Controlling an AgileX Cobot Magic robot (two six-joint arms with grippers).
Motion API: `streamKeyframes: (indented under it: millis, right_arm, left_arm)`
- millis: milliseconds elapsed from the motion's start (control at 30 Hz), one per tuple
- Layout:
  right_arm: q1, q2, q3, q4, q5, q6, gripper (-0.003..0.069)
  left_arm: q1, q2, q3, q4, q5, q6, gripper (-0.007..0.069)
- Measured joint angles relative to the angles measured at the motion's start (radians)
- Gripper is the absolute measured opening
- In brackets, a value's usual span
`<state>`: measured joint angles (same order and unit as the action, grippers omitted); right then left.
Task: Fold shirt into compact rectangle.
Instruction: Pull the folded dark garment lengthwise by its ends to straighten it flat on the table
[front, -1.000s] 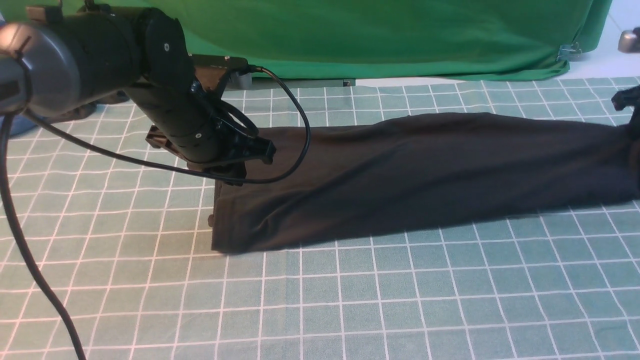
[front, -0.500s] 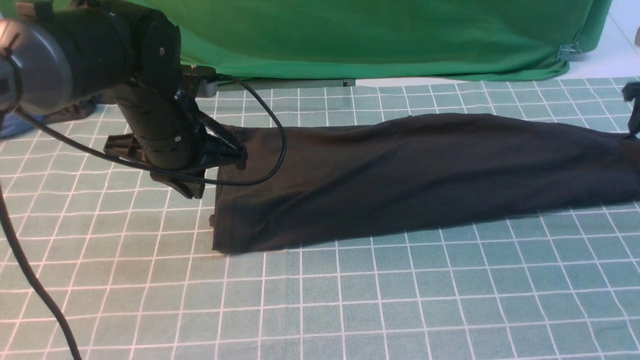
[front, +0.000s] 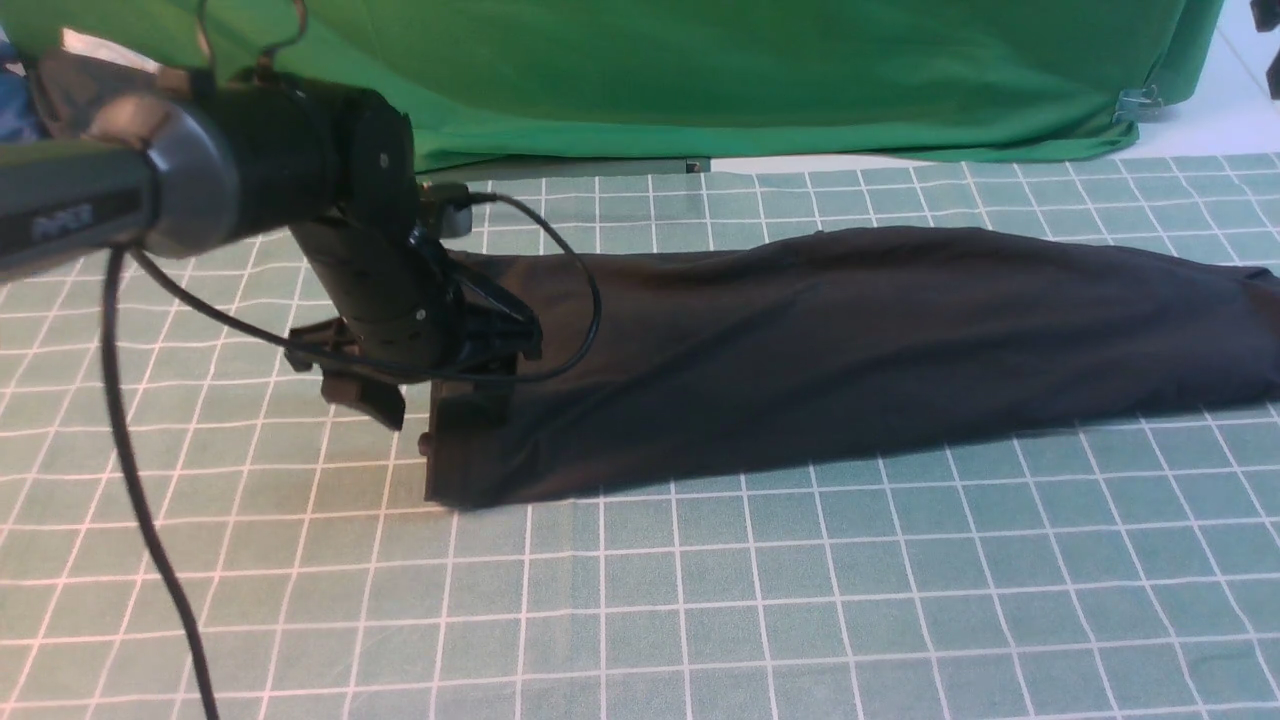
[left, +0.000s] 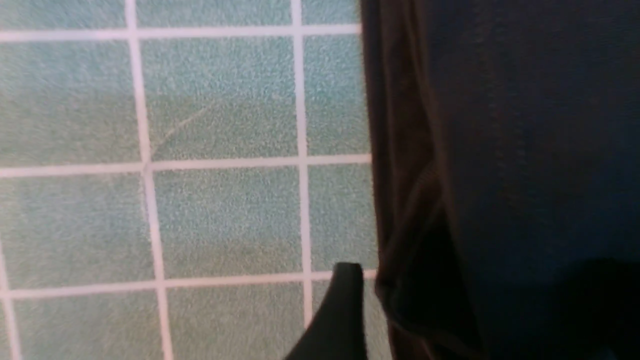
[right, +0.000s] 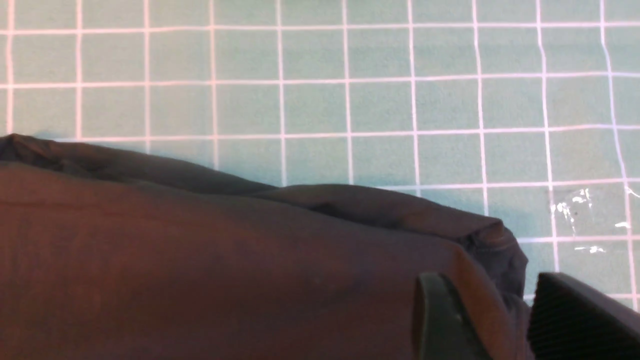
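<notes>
My left gripper (front: 425, 395) is spread wide at the left end of the shirt (front: 850, 340) (a long black band across mid-frame). My right gripper (right: 487, 285) hangs parted above a corner.

A teal tablecloth (front: 700, 620) with a white grid lies under the left gripper (front: 425, 395) and spreads to every side of it. Beyond the gripper hangs a bright green backdrop (front: 750, 70), held by a clip (front: 1135, 103) far to the gripper's right, beside a pale surface (front: 1215, 110).

Green backdrop cloth (front: 760, 70) behind checked tablecloth (front: 800, 600)
</notes>
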<state>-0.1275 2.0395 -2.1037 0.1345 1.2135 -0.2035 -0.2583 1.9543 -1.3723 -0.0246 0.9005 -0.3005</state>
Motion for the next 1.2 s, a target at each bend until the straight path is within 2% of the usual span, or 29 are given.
streamKeyframes:
  millis: [133, 200, 300, 333, 367, 400, 433, 467, 500, 767, 967, 1067, 1200]
  right_arm:
    - [0.021, -0.001, 0.0, 0.004, 0.0, 0.0, 0.0255]
    - [0.029, -0.003, 0.0, 0.004, 0.0, 0.0, 0.0255]
    - [0.033, -0.024, 0.0, 0.007, 0.002, 0.0, 0.0255]
    - [0.034, -0.041, 0.0, 0.007, 0.002, 0.0, 0.0255]
    - [0.034, -0.044, 0.0, 0.007, 0.002, 0.001, 0.0255]
    - [0.034, -0.073, 0.0, 0.007, 0.002, 0.001, 0.0255]
    - [0.034, -0.076, 0.0, 0.007, 0.002, 0.001, 0.0256]
    - [0.034, -0.096, 0.0, 0.007, 0.003, 0.001, 0.0256]
    - [0.034, -0.122, 0.001, 0.007, 0.003, 0.001, 0.0256]
    - [0.038, -0.322, 0.174, 0.007, 0.002, 0.001, 0.0256]
    - [0.038, -0.444, 0.334, 0.008, 0.003, -0.004, 0.0256]
    - [0.038, -0.477, 0.403, 0.007, 0.006, -0.019, 0.0256]
    - [0.038, -0.484, 0.472, 0.008, 0.007, -0.025, 0.0256]
  left_arm:
    - [0.0, 0.058, 0.0, -0.004, -0.021, -0.003, 0.0684]
    - [0.0, 0.066, -0.002, -0.012, -0.015, -0.001, 0.0649]
    - [0.0, 0.07, -0.003, -0.041, -0.015, 0.019, 0.0479]
    - [0.0, 0.072, -0.006, -0.047, -0.015, 0.024, 0.034]
    - [0.0, 0.073, -0.007, -0.049, -0.015, 0.024, 0.0317]
    - [0.0, 0.073, -0.009, -0.048, -0.013, 0.045, 0.0158]
    - [0.0, 0.073, -0.009, -0.046, -0.013, 0.045, 0.0144]
    - [0.0, 0.07, -0.009, -0.039, -0.006, 0.055, 0.0079]
    - [0.0, 0.063, -0.009, -0.016, 0.009, 0.057, 0.0058]
    - [0.005, -0.133, 0.09, 0.168, 0.127, 0.069, 0.0049]
    - [0.008, -0.284, 0.198, 0.234, 0.173, 0.069, 0.0049]
    - [0.008, -0.341, 0.268, 0.284, 0.176, 0.068, 0.0049]
    - [0.008, -0.368, 0.362, 0.372, 0.127, 0.008, 0.0049]
